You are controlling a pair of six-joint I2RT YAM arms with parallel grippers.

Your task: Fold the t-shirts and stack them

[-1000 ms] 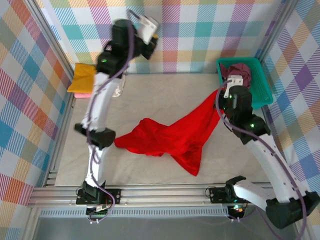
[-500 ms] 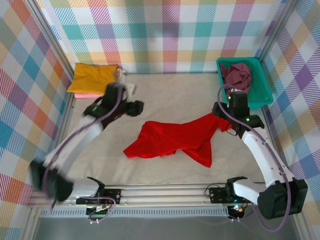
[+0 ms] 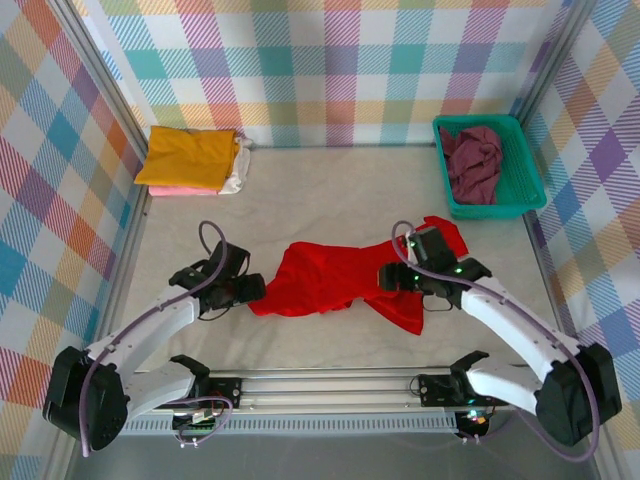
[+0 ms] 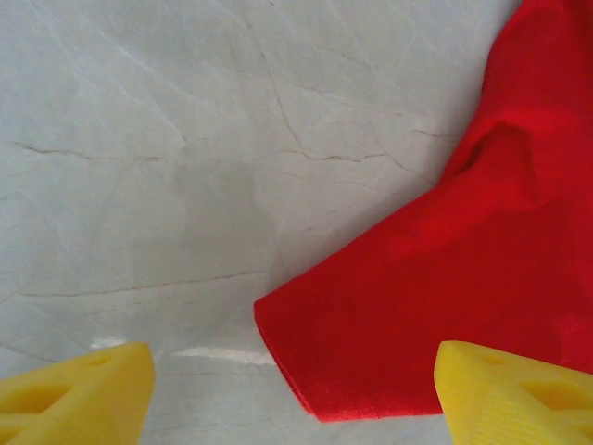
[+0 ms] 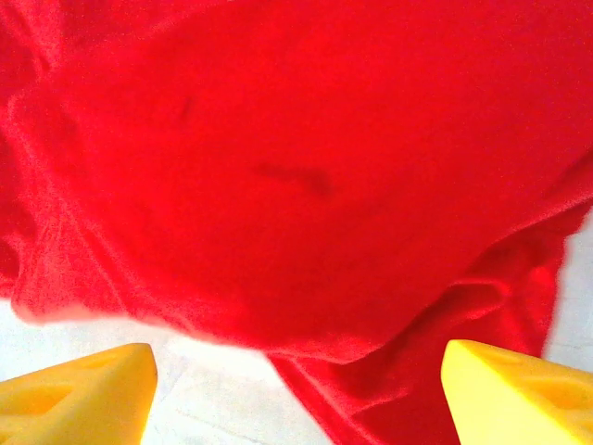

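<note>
No words, numbers, labels or signs clear enough to read.

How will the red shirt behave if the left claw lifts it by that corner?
Probably floppy: the red shirt lies crumpled in soft folds, so it should drape and trail. Likely light, since the cloth edge looks thin. A push would probably bunch it on the table rather than slide it whole.
</note>
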